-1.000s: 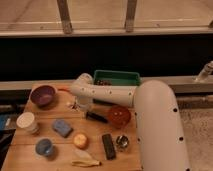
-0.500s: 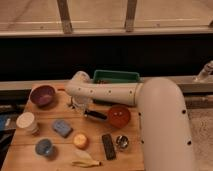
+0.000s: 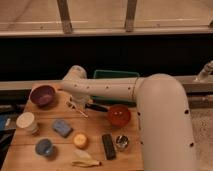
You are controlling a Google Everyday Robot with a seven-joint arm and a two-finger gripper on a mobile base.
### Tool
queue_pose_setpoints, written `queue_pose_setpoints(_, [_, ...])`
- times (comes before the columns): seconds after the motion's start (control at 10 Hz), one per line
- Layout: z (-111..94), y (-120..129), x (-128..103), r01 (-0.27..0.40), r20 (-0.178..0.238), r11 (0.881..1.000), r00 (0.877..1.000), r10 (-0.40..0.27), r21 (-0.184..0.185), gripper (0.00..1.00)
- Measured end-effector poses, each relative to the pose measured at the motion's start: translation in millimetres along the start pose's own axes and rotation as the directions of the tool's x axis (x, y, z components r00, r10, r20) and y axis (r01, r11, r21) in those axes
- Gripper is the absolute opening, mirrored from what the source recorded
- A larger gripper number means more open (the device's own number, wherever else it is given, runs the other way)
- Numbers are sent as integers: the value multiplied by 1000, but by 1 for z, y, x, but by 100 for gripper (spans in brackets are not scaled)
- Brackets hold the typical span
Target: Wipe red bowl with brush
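Observation:
The red bowl [image 3: 119,115] sits on the wooden table [image 3: 22,157], right of centre, just in front of my white arm [image 3: 115,90]. The brush [image 3: 96,106] is held above the table just left of the bowl, with its black handle pointing right. The arm reaches from the lower right across to the back left of the table. It ends in a rounded wrist [image 3: 75,77] between the purple bowl and the green bin. My gripper is in view just below that wrist, shut on the brush. It holds the brush by its left end.
A purple bowl [image 3: 42,95] stands at the back left and a green bin [image 3: 115,75] behind the arm. A silver fork [image 3: 77,107] lies left of the brush. In front are a white cup [image 3: 27,121], blue sponge [image 3: 62,127], small blue bowl [image 3: 45,147], orange fruit [image 3: 80,140], black block [image 3: 107,146] and metal cup [image 3: 121,142].
The arm's wrist has drifted a little toward the back left of the table. The brush has been lifted; the red bowl and the other objects have stayed where they were.

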Motion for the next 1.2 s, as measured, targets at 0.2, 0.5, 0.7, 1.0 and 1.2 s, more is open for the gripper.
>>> queue_pose_setpoints(0.2, [-22, -22, 1, -2, -26, 998, 1000, 4, 60, 0])
queue_pose_setpoints(0.5, [-30, -52, 36, -64, -66, 994, 995, 69, 86, 0])
queue_pose_setpoints(0.7, [-28, -69, 89, -140, -100, 987, 984, 147, 75, 0])
queue_pose_setpoints(1.0, [-26, -82, 152, -230, -128, 972, 963, 235, 54, 0])
queue_pose_setpoints(1.2, [-23, -94, 207, -305, -118, 952, 947, 300, -26, 0])
